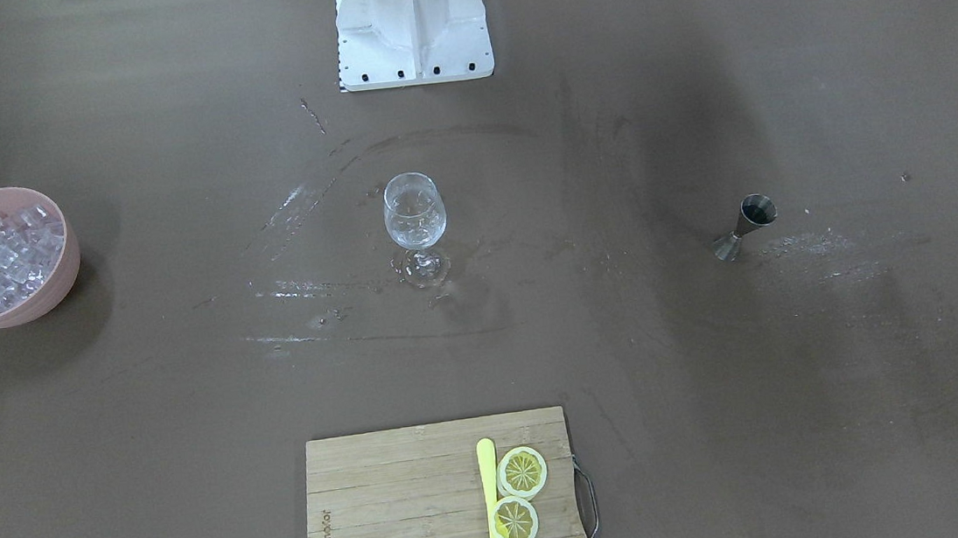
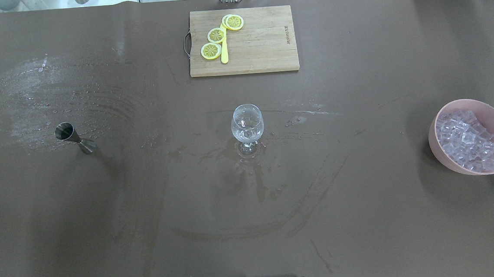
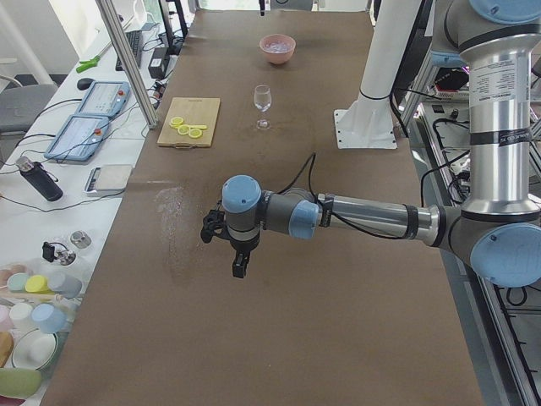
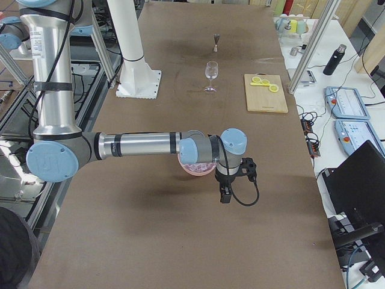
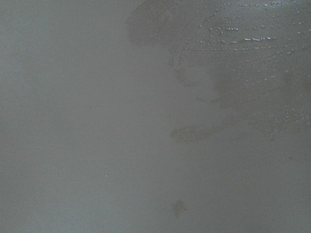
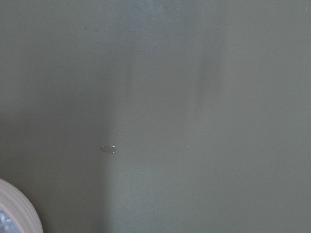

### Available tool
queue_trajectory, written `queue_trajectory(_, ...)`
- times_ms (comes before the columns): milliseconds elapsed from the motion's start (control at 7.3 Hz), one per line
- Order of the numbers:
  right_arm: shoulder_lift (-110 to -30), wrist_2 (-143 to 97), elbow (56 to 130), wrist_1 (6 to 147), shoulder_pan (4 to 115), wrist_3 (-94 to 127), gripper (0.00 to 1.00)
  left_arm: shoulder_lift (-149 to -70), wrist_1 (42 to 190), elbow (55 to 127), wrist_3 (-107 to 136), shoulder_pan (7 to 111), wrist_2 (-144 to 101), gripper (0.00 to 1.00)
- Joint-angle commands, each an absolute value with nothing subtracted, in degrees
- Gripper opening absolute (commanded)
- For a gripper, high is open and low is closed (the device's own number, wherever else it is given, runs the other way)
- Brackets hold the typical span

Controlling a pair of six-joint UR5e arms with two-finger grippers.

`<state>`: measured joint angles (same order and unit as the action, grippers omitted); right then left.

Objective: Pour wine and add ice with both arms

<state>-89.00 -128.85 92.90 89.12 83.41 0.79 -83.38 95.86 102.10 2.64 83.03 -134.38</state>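
Ice is heaped in the pink bowl, right-middle of the overhead frame. Many clear loose cubes, piled to just under the rim. None in the glass that I can make out.

Nearest in the right-side view: right gripper, lower centre of frame. It points down above the bare table, just beside the bowl, not over it. The right wrist view agrees, showing only a slice of bowl rim in its lower left corner. Fingers spread or pressed together: cannot tell from this angle.

Nearest in the left-side view: left gripper, centre of frame. It also points down over bare, water-streaked table, well apart from the glass. Finger state: cannot tell.

Further out: wine glass stands upright, dead centre of the overhead frame, in a wet patch. Jigger stands upright at left-middle. What either holds is unclear.

The layout looks deliberate: jigger on the left arm's side, bowl on the right arm's side, glass between them where either can reach. Judgement: neither the pour nor the ice has started, and each arm waits short of its own item.

Farthest: cutting board, top centre, with lemon slices and a yellow knife. Probably garnish, outside this task.
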Motion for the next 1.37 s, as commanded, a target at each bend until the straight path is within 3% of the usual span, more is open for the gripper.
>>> queue_trajectory(0, -89.03, -128.85, 92.9, 89.12, 83.41, 0.79, 1.0, -83.15, 95.98, 102.13, 2.55, 83.06, -134.38, 0.98)
queue_trajectory(1233, -86.49, -128.41, 97.11, 83.45, 83.14, 0.7, 1.0, -85.69, 96.42, 102.39, 3.08, 83.06, -134.38, 0.98)
